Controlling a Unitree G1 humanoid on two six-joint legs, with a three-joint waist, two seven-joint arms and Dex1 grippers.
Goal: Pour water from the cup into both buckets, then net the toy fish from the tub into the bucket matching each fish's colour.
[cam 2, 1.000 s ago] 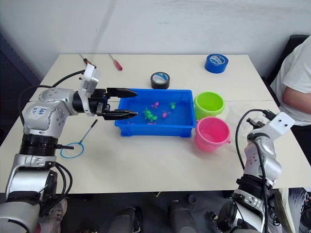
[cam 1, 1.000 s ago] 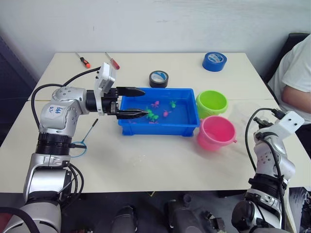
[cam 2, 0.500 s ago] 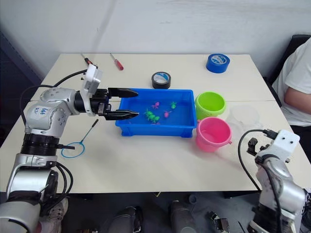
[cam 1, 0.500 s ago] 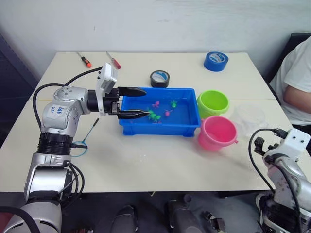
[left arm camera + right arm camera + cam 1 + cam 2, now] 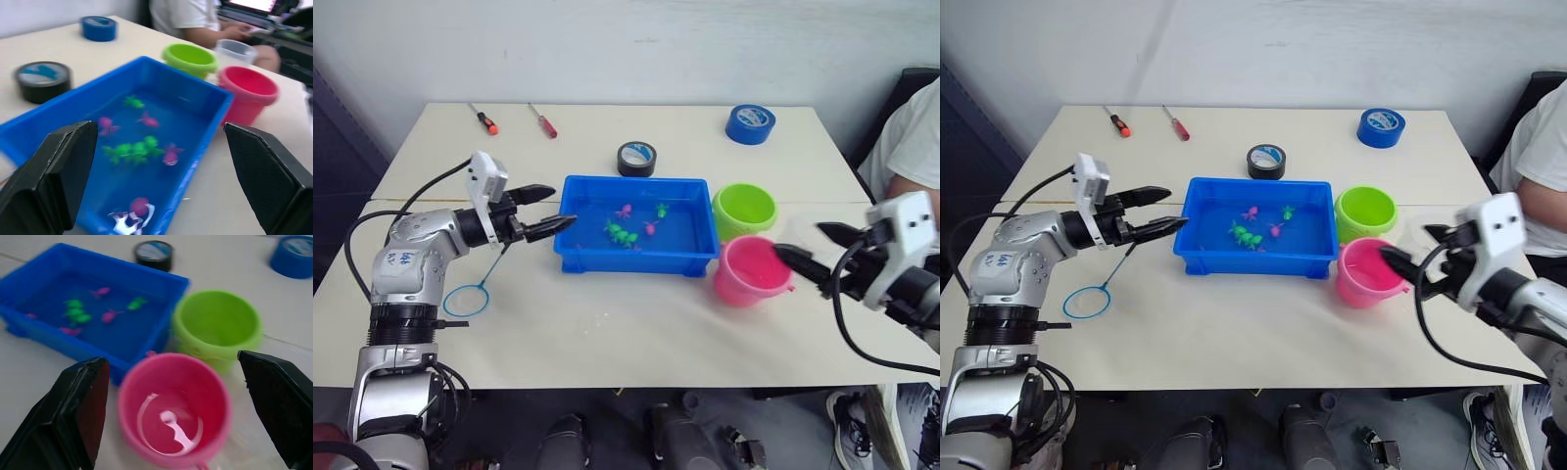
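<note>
The blue tub (image 5: 636, 258) stands mid-table with water and several pink and green toy fish (image 5: 619, 232) in it. Just off its left end, my left gripper (image 5: 558, 205) hovers open and empty. Left of the tub, the net (image 5: 481, 287) lies flat on the table under that arm. The green bucket (image 5: 742, 208) and the pink bucket (image 5: 749, 270) stand at the tub's right end, and the pink one holds a little water. Beyond the pink bucket is the clear cup (image 5: 235, 48). My right gripper (image 5: 799, 240) is open and empty just right of the pink bucket.
Two screwdrivers (image 5: 482, 119) lie at the table's back left. A black tape roll (image 5: 635, 157) sits behind the tub and a blue tape roll (image 5: 750, 123) at the back right. A person (image 5: 915, 132) sits beyond the table's right edge.
My left gripper has drawn back from over the tub's left end to just outside it. My right arm has swung up, its gripper now open beside the pink bucket.
</note>
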